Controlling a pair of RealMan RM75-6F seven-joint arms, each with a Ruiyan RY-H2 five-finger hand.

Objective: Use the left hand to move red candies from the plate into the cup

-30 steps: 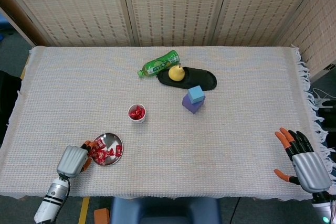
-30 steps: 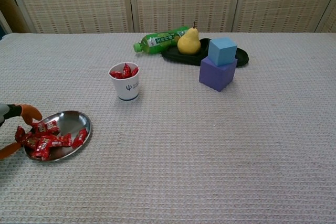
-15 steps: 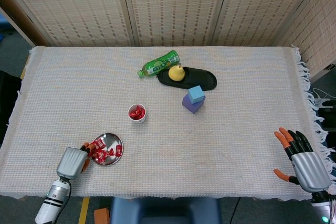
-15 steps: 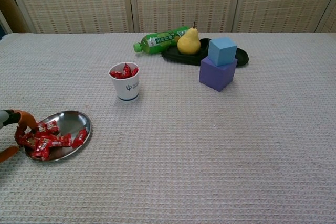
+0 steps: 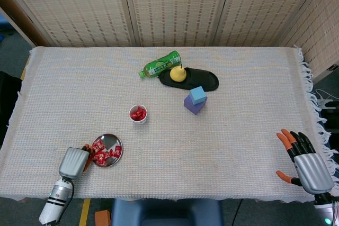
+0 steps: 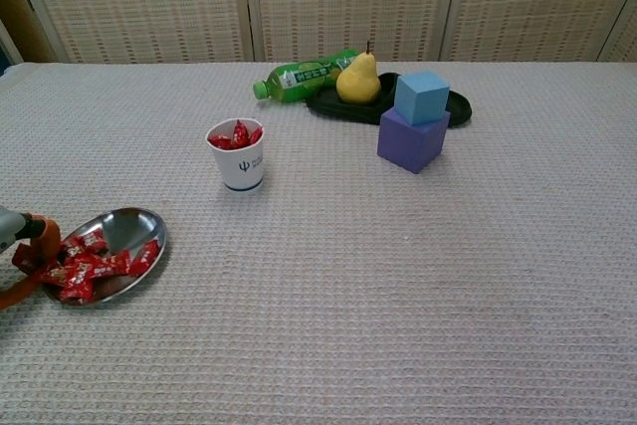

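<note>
A small steel plate (image 5: 109, 142) (image 6: 125, 227) with several red candies (image 5: 104, 155) (image 6: 96, 264) sits near the table's front left corner. My left hand (image 5: 74, 161) (image 6: 17, 246) reaches in over the plate's left rim, its orange-tipped fingers curled around a red candy at the edge of the pile. Farther back and to the right stands the white paper cup (image 5: 138, 114) (image 6: 237, 157), upright, with red candies inside. My right hand (image 5: 304, 162) hovers at the front right corner of the table, fingers spread and holding nothing.
Behind the cup lie a green bottle (image 5: 160, 63) (image 6: 304, 75) and a black tray (image 5: 207, 81) (image 6: 458, 106) carrying a pear (image 5: 178, 73) (image 6: 358, 79). In front of the tray, a blue cube (image 5: 197, 95) (image 6: 422, 96) is stacked on a purple block (image 5: 192, 106) (image 6: 410, 140).
My left hand's fingers have closed onto the candies and drawn back toward the table's front left. The plate slid slightly the same way. The right hand has not moved.
</note>
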